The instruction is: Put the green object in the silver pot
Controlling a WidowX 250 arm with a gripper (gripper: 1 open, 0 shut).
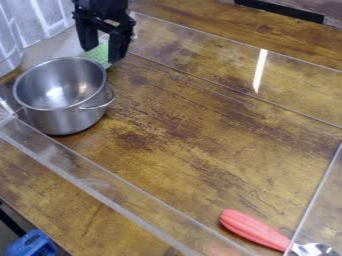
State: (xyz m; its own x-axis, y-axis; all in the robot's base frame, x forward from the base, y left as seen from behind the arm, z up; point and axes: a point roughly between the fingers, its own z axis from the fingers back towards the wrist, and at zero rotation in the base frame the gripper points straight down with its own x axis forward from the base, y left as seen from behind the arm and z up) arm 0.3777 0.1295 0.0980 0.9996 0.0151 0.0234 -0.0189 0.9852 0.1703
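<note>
While the gripper (102, 45) is hanging behind the silver pot (59, 95), fingers slightly apart, it's mostly blocking the green object (106, 51).

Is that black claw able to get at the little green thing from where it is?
Probably yes. The gripper hangs right over the green object, fingers apart on either side of it, and only a sliver of green shows between them. Nothing blocks it; the silver pot sits just in front, off to the side.
</note>
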